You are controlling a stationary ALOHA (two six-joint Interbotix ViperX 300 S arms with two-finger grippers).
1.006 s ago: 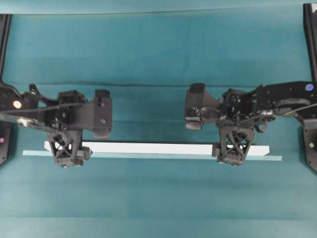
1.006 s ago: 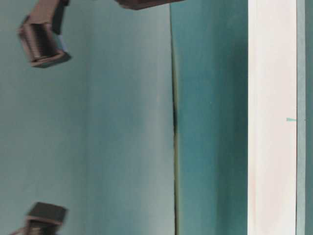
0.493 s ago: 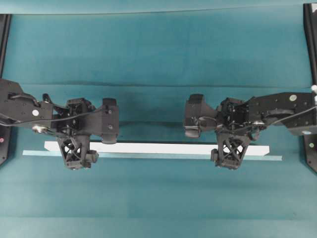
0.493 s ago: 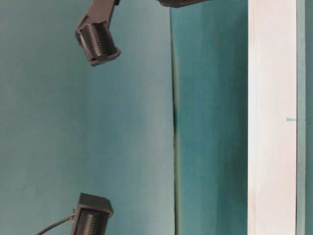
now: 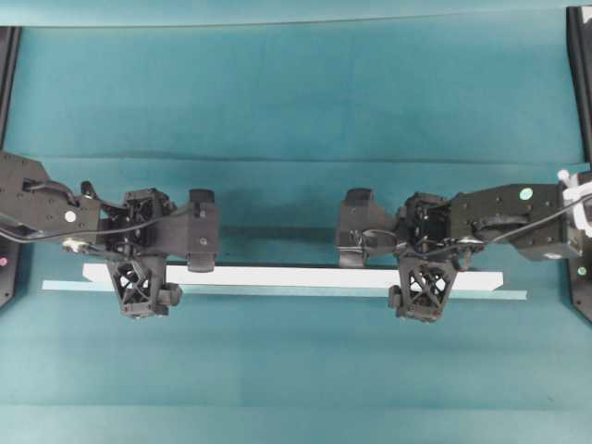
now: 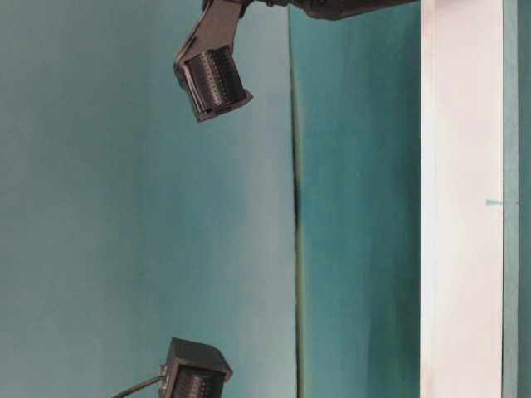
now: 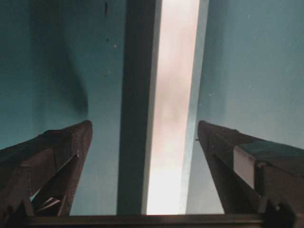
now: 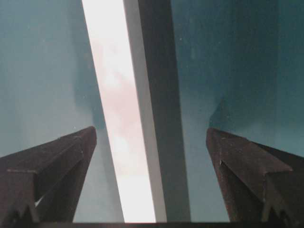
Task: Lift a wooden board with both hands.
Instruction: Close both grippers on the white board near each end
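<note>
A long white wooden board (image 5: 287, 277) with angled ends lies flat on a teal table surface (image 5: 296, 102), stretched across most of the overhead view, with a thinner pale teal strip (image 5: 277, 290) lying along its near edge and reaching past both of its ends. Two black robot arms come in from opposite sides, one over each end section of the board. The left gripper (image 5: 141, 289) sits above the board's left end, and its wrist camera shows the two dark fingers (image 7: 52, 156) spread wide, one on either side of the board (image 7: 173, 109), with clear teal surface between each finger and the plank. The right gripper (image 5: 425, 290) is over the right end section, its fingers (image 8: 57, 161) likewise parted far wider than the board (image 8: 114, 118) that runs between them. In the table-level view, two ribbed finger pads (image 6: 214, 83) stand apart from the board (image 6: 460, 199). Neither claw grips anything.
</note>
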